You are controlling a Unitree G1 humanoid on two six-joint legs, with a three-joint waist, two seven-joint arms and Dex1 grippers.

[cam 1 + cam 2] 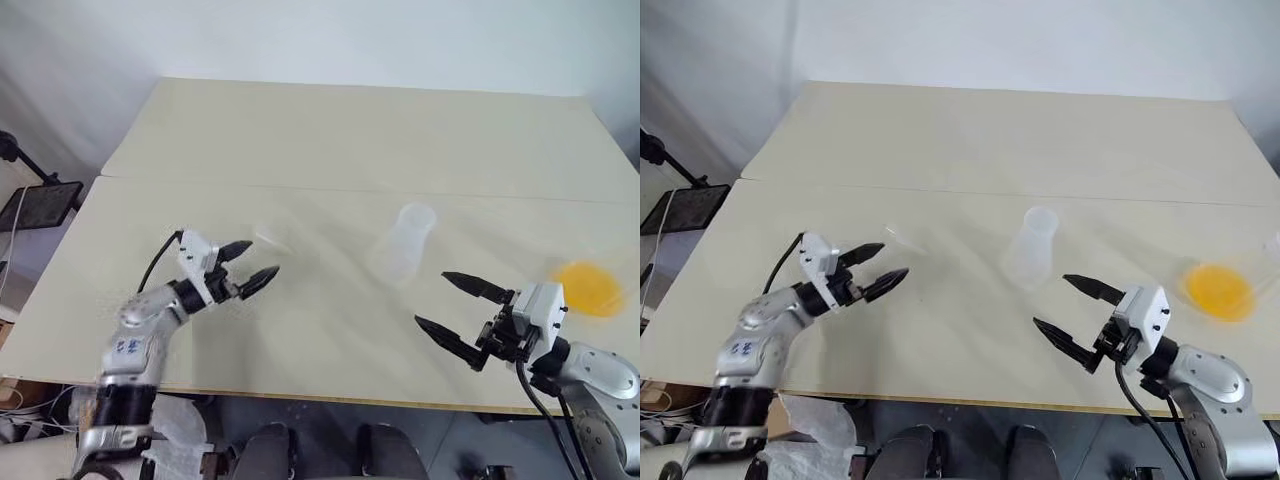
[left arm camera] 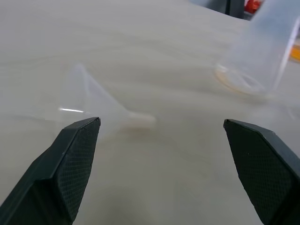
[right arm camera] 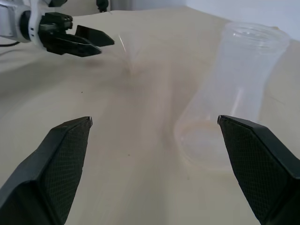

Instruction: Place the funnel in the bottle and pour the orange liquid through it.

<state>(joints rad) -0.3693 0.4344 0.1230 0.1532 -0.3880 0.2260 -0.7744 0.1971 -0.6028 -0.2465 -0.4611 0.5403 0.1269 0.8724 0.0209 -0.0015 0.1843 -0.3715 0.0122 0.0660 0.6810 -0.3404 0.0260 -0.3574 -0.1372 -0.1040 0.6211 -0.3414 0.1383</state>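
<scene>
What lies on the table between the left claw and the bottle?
The funnel lies on its side just ahead of the open left claw, untouched. Beyond it, only bare table runs to the bottle, as the left eye view shows.

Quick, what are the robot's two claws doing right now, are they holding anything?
Left gripper: open, holding nothing, close to the funnel.
Right gripper: open, holding nothing, near the bottle.
</scene>
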